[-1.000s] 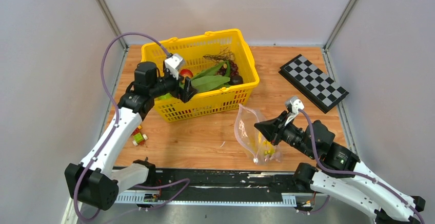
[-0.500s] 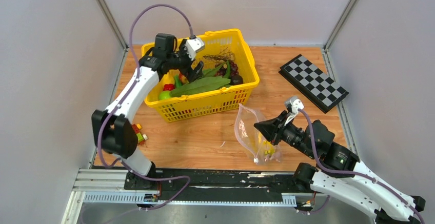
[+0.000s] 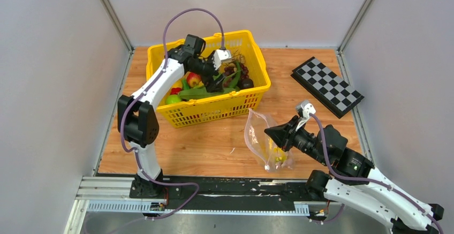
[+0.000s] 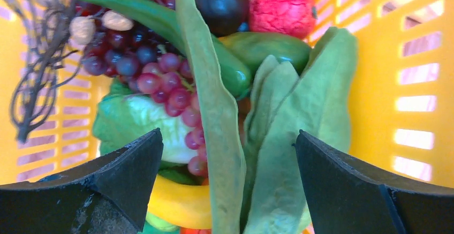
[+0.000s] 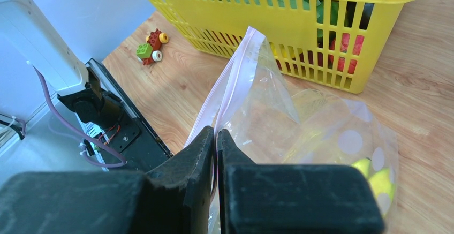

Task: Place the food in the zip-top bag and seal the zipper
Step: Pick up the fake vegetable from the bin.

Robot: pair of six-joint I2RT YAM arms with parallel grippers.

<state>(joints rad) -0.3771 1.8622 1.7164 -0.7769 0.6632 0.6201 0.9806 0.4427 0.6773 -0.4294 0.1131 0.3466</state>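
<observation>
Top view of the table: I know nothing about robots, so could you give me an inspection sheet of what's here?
Surface: wooden tabletop, carrying everything below.
Job's things: clear dotted plastic bag on the table, yellow toy pieces inside, pink-white zipper strip uppermost; purple grapes, long green pods and red apple lie in the yellow plastic basket.
Clutter: black-and-white checkerboard at the far right; small toy of coloured bricks by the left arm's base.
Grippers: left gripper open above the basket's food; right gripper shut on the zipper strip.
Cables: purple cable arching above the left arm, another along the right.
Surroundings: grey walls; metal rail at the near edge.
</observation>
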